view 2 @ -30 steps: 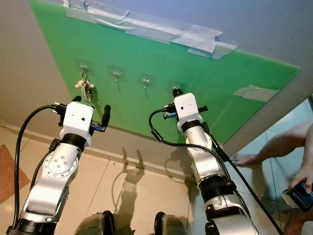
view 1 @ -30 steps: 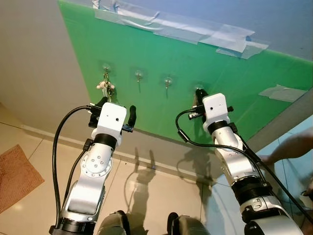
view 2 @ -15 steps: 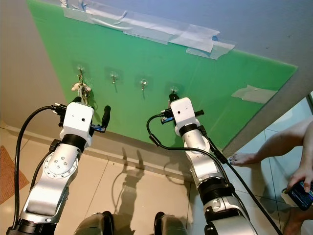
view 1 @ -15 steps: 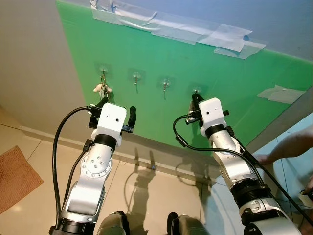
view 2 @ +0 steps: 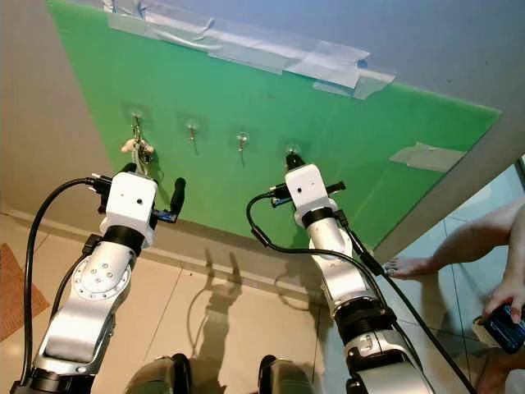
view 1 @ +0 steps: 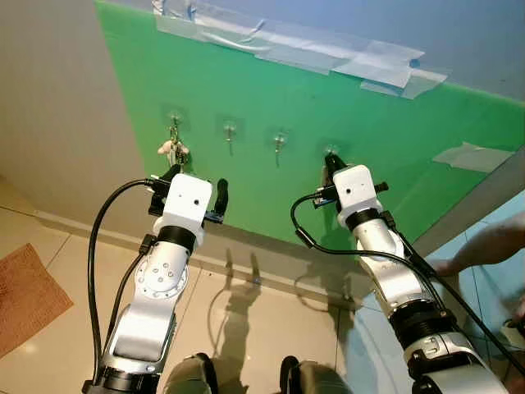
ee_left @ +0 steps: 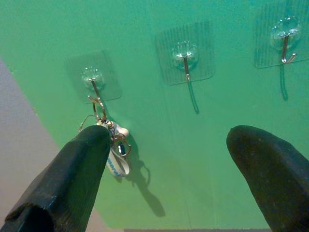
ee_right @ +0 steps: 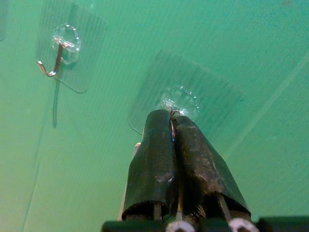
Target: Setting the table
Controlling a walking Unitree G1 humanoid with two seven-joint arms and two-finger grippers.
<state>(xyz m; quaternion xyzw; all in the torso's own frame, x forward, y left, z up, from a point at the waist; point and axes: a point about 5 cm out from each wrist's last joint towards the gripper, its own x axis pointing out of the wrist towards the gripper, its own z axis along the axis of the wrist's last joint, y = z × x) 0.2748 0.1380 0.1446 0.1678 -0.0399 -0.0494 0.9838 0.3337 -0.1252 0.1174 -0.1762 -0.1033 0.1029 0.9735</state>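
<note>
Down at the bottom of the frame lies the beige tiled floor (view 1: 271, 320), with a brown mat (view 1: 25, 300) at the lower left and a person's bare foot (view 2: 408, 266) at the lower right. My left gripper (view 1: 197, 182) hangs spread wide before the green board (view 1: 385, 156), grasping nothing, its black left finger just below the leftmost hook (ee_left: 93, 83), where a keyring (ee_left: 115, 147) with a white tag hangs. My right gripper (view 1: 330, 161) is pinched tight, its tips pressed right up against the rightmost hook (ee_right: 178, 100); a thin metal sliver shows between the fingers, but I cannot tell what it is. Two bare hooks (view 1: 230, 130) sit between those. Farther up, the board is fixed to the grey wall (view 1: 57, 98) with strips of clear tape (view 1: 279, 41) across the top of the frame.
</note>
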